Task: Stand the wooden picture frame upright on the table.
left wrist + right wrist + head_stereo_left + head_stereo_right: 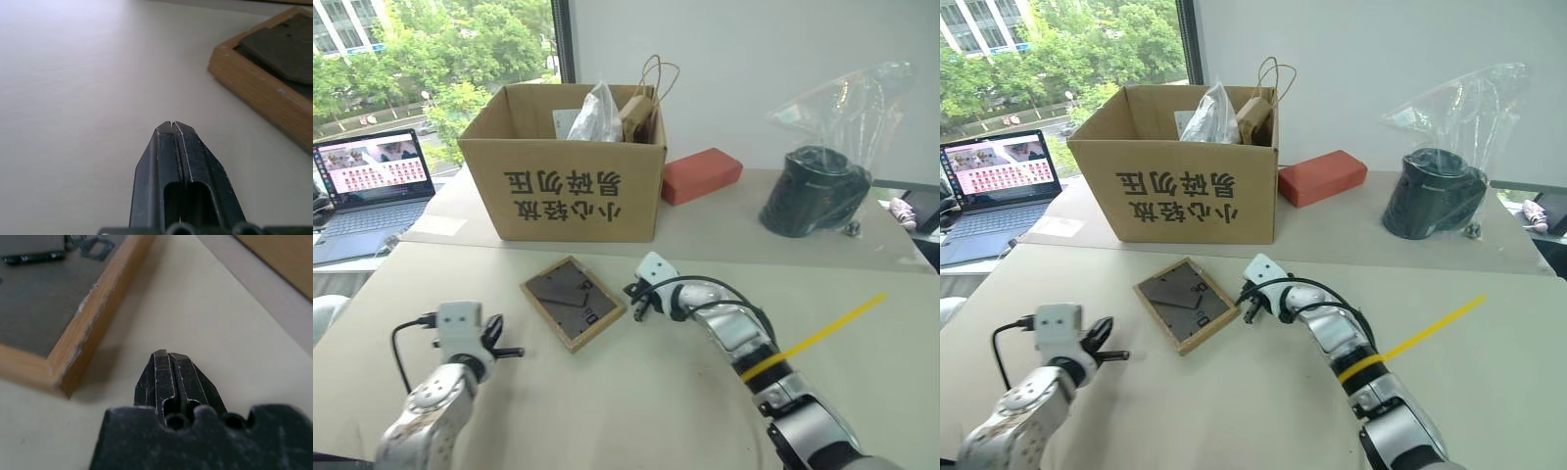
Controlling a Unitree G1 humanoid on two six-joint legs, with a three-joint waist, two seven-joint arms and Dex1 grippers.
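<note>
Since the wooden picture frame lies flat on the table with its dark back panel up, just in front of the cardboard box, the step in hand looks to be getting a hold on it, and neither gripper has one yet. The right gripper sits just beside the frame's right edge with its two fingers pressed together, holding nothing; the left gripper is also closed and empty, near the frame's near-left corner but apart from it. To do this well, the right fingers would need to part first, then take the wooden rim at that right edge, since the frame lies too flat to pinch from above. The fold-out stand on the back should be swung out before the frame is tipped up, or it will likely fall over. The left gripper could steady the opposite edge so the frame does not slide.

The head views give the layout: box, red block and bagged dark object on the far table, well clear. The right wrist view adds what they lack, the scuffed rim close by and small metal fittings, probably turn clips, on the back panel. The left wrist view shows bare table between its closed fingertips and the frame's corner.
</note>
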